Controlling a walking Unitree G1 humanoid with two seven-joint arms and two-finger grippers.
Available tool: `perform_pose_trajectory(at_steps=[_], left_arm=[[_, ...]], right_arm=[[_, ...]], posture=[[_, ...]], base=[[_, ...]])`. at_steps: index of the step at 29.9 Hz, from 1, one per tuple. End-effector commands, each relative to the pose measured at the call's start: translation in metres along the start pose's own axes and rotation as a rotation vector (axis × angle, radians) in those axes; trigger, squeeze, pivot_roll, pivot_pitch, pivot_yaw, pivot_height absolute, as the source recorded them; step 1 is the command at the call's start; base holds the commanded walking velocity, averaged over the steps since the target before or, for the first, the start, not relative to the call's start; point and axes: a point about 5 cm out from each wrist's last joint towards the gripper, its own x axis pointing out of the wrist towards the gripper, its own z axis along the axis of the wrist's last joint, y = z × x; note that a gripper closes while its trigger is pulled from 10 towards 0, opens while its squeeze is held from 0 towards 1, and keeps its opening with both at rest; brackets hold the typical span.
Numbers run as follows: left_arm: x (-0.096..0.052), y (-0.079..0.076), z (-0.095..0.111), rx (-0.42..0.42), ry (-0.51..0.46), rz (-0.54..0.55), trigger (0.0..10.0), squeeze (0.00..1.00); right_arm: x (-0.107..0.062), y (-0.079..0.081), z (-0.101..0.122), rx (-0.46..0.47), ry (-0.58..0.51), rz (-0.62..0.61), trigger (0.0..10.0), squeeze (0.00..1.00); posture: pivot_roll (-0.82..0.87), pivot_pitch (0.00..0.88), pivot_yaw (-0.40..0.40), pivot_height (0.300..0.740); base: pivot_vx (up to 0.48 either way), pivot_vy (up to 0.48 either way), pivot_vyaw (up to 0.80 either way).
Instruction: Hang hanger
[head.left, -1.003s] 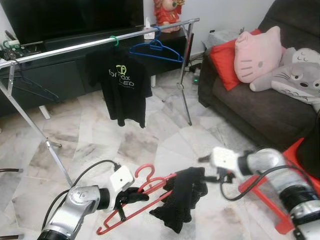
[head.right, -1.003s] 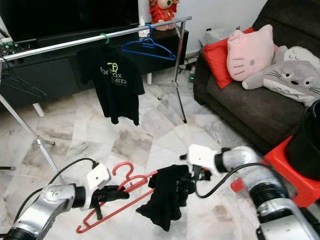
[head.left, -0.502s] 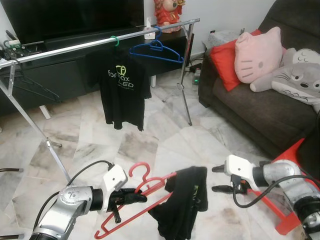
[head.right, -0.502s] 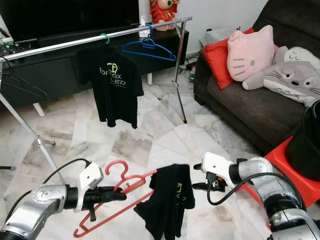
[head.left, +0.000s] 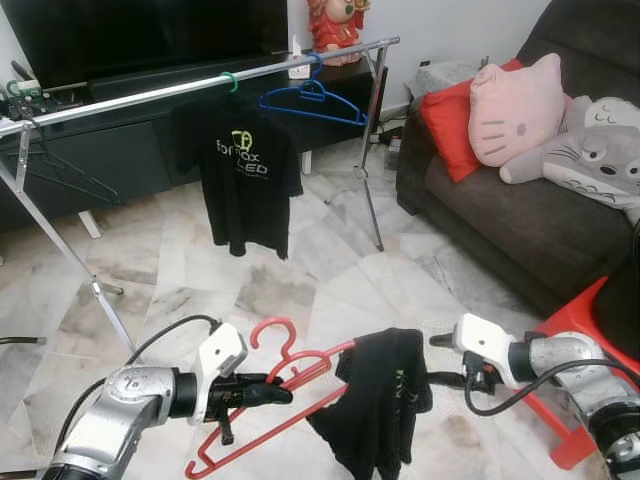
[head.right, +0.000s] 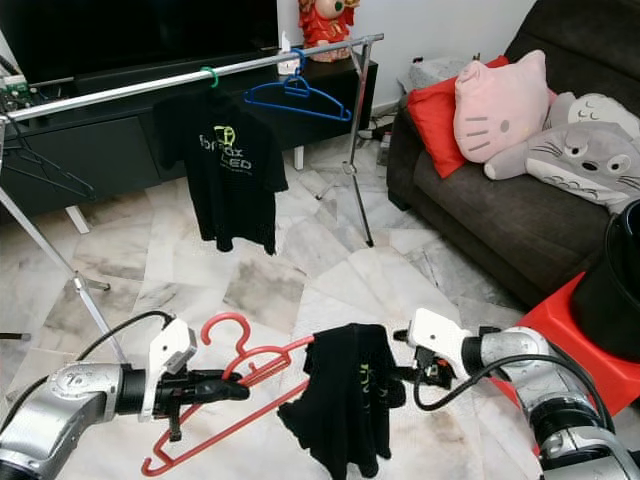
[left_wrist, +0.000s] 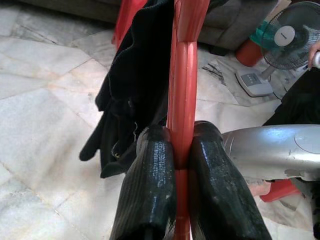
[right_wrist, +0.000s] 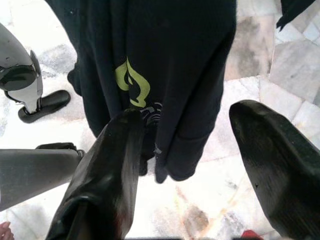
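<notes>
Left end effector clenched on the upper part of a red plastic hanger, held low above the marble floor with a black T-shirt with green logo draped over its far end. Right end effector released, fingers spread, just beside the T-shirt.

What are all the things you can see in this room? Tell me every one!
red hanger: one, red, held low over the floor
black shirt: one, black, draped on the red hanger
clothes rail: one, silver, by the TV cabinet
hung T-shirt: one, black, on the rail
blue hanger: one, blue, on the rail
sofa: one, dark grey, right side
cat cushion: one, pink, on the sofa
left tool: black, shut on the red hanger
right tool: black, open beside the black shirt
</notes>
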Motion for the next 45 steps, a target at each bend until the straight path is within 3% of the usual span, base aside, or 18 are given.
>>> perform_pose_trajectory(at_steps=[1,13,27,28,29,30,31,45], left_arm=[[0.0,-0.004,0.008,0.015,-0.045,-0.033,0.0,0.0],[0.002,-0.01,0.015,0.008,-0.054,-0.095,0.0,0.0],[0.004,-0.017,0.02,0.012,-0.057,-0.153,0.0,0.0],[0.004,-0.017,0.02,0.012,-0.058,-0.156,0.0,0.0],[0.004,-0.017,0.02,0.012,-0.058,-0.157,0.0,0.0],[0.004,-0.018,0.02,0.012,-0.059,-0.157,0.0,0.0],[0.004,-0.018,0.02,0.011,-0.06,-0.156,0.0,0.0],[0.005,-0.018,0.022,0.008,-0.063,-0.161,0.0,0.0]], right_arm=[[-0.001,0.0,-0.002,0.015,-0.008,-0.013,10.0,0.0],[0.015,0.019,-0.013,0.123,-0.015,0.056,10.0,0.0],[0.022,0.023,-0.013,0.162,-0.036,0.029,10.0,0.0],[0.023,0.023,-0.014,0.161,-0.035,0.022,6.4,0.0],[0.023,0.023,-0.014,0.159,-0.034,0.019,6.4,0.0],[0.023,0.023,-0.014,0.165,-0.034,0.016,1.8,0.0],[0.024,0.024,-0.014,0.175,-0.037,0.018,0.0,0.0],[0.028,0.025,-0.01,0.21,-0.089,0.029,0.0,0.0]], posture=[[-0.04,0.0,-0.057,0.74],[-0.03,0.0,-0.056,0.74],[-0.03,0.0,-0.053,0.74],[-0.03,0.0,-0.053,0.74],[-0.03,0.0,-0.053,0.74],[-0.03,0.0,-0.053,0.74],[-0.02,0.0,-0.054,0.74],[-0.02,0.0,-0.051,0.74]], base=[[0.0,0.0,0.0],[0.0,0.0,0.0],[0.0,0.0,0.0],[0.0,0.0,0.0],[0.0,0.0,0.0],[0.0,0.0,0.0],[0.0,0.0,0.0],[0.0,0.0,0.0]])
